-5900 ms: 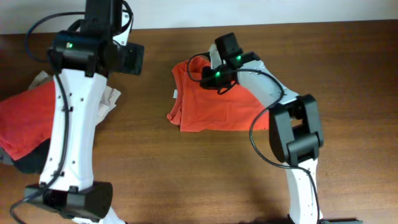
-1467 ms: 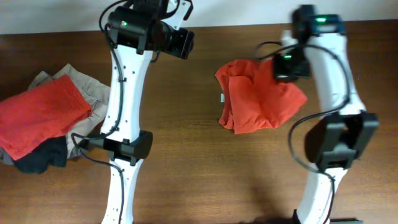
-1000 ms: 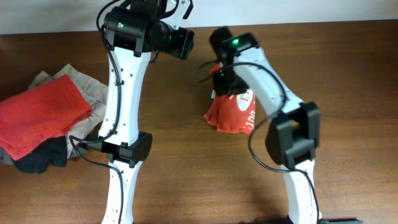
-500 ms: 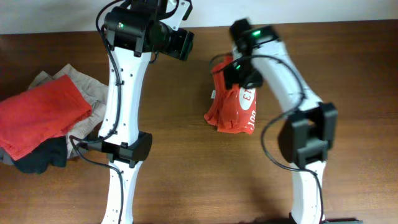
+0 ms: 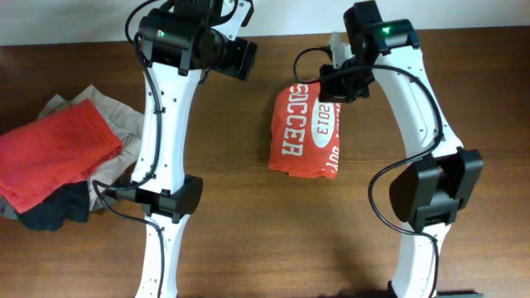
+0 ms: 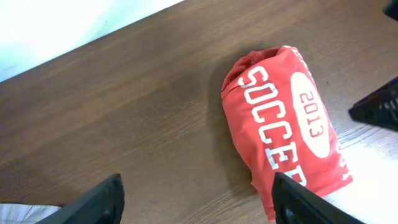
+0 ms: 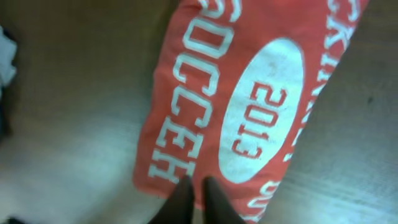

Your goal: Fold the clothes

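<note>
Mid-table, the folded orange-red shirt (image 5: 305, 132) is laid flat, lettering up; the right gripper (image 7: 198, 190) is seen pinched narrow at its edge, the left gripper (image 6: 200, 190) held wide over the table (image 6: 124, 93); if cloth is snagged there, the fold could get dragged open; the heaped clothes (image 5: 58, 161) are well apart at left, blocked only by the left arm (image 5: 161, 124).
</note>
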You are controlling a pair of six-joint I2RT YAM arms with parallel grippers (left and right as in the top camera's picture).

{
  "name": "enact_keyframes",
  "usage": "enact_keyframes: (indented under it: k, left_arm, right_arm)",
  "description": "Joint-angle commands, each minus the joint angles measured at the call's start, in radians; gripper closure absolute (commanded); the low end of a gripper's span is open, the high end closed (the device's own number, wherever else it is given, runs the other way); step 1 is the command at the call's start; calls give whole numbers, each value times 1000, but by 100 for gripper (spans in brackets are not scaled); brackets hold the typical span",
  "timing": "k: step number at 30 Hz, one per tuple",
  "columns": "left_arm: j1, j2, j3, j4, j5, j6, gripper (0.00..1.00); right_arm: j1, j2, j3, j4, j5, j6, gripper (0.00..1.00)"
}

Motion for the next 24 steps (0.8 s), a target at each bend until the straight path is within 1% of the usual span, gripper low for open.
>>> enact_keyframes:
  k: [1,4,6,11,13,16,17,18,21,24]
  left_arm:
    - [-1,-44,12,6,-11,13,25]
    - [-1,-43,9,10,-11,13,25]
    - [-1,-43,7,9,-12,13,25]
    - [-1,-43,6,6,-12,13,24]
    - [0,-43,6,6,-12,13,24]
    - [4,-43,6,2,-12,13,24]
    - [4,-43,6,-2,-12,13,24]
    - [4,-43,6,-6,-12,13,24]
    - [4,-46,6,-10,-37,13,24]
    - [4,-58,6,-11,-59,13,24]
  right_arm:
    - [9,-1,-44,57,35,34,92]
    - [31,22,-119,129,35,73,92]
    - [50,48,-187,138,32,102,92]
    - [93,82,-381,141,-31,108,91]
    - [106,82,-474,182,-21,137,90]
    - [104,82,-561,231,-23,146,88]
    - [99,82,-573,233,-27,140,88]
    - [91,80,-571,222,-50,77,88]
    - [76,43,-549,200,-118,-26,87]
    - [64,-28,-513,185,-178,-83,84]
